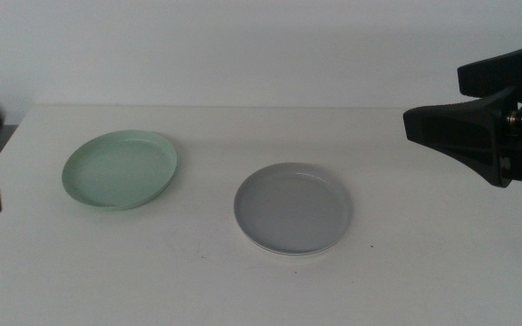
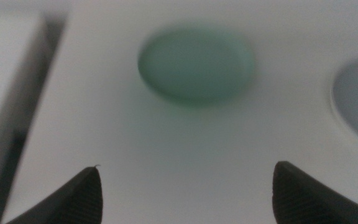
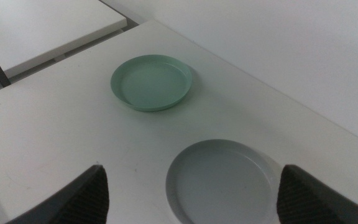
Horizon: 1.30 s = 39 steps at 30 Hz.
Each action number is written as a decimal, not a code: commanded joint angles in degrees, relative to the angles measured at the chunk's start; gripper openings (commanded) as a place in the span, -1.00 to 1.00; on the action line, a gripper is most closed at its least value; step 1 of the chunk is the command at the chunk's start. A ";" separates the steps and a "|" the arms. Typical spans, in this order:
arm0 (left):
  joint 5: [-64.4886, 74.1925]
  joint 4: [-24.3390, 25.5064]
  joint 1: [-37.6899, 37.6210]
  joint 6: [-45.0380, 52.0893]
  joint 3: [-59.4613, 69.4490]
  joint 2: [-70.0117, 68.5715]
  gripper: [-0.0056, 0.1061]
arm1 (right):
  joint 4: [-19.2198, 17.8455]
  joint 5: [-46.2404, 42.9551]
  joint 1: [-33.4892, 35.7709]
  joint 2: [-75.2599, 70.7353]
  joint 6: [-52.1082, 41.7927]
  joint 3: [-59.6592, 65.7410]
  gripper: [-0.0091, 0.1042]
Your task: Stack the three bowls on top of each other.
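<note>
On the white counter (image 1: 424, 272) lie two visible stacks of crockery: a mint green bowl (image 1: 120, 170) toward the left side of the middle view, alone, and a grey bowl (image 1: 292, 207) near the centre, well apart from it. The green one is shallow and round, plate-like, with a low upturned rim and a smooth matte inside; its near edge sits slightly tilted toward the camera. The grey bowl is much the same size and shape, flat-bottomed with a low rim, and it is nested on a white bowl (image 1: 284, 251), of which only a thin pale crescent shows under its front edge. In the right wrist view the grey bowl (image 3: 222, 182) lies close below the camera, the white rim peeking out along one side, with the green bowl (image 3: 151, 82) farther off. The right hand (image 1: 451, 95) hovers above the counter at the right edge of the middle view, its two dark jaws spread wide and gripping nothing. The left hand (image 2: 185, 190) moves above the counter at the left side, jaws likewise wide apart and empty, with the green bowl (image 2: 196, 64) blurred ahead of it.
</note>
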 commanded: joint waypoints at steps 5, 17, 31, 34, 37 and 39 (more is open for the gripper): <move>17.15 -2.78 0.01 -0.46 -16.66 15.55 0.78 | 0.12 -0.57 0.07 -0.17 -0.43 0.00 0.77; 10.03 -1.01 0.43 -2.14 -28.45 38.82 0.78 | 0.12 -0.57 0.07 -0.17 -0.43 0.00 0.77; 17.73 -10.08 10.35 6.72 -56.92 75.98 0.78 | 0.12 -0.57 0.07 -0.17 -0.43 0.00 0.77; 15.83 -10.08 10.35 8.47 -59.21 80.93 0.78 | 0.12 -0.57 0.07 -0.17 -0.43 0.00 0.77; 13.09 -8.99 10.35 8.60 -59.48 85.05 0.78 | 0.12 -0.57 0.07 -0.17 -0.43 0.00 0.77; 12.64 -9.44 10.35 8.60 -59.48 87.37 0.78 | 0.12 -0.57 0.07 -0.17 -0.43 0.00 0.77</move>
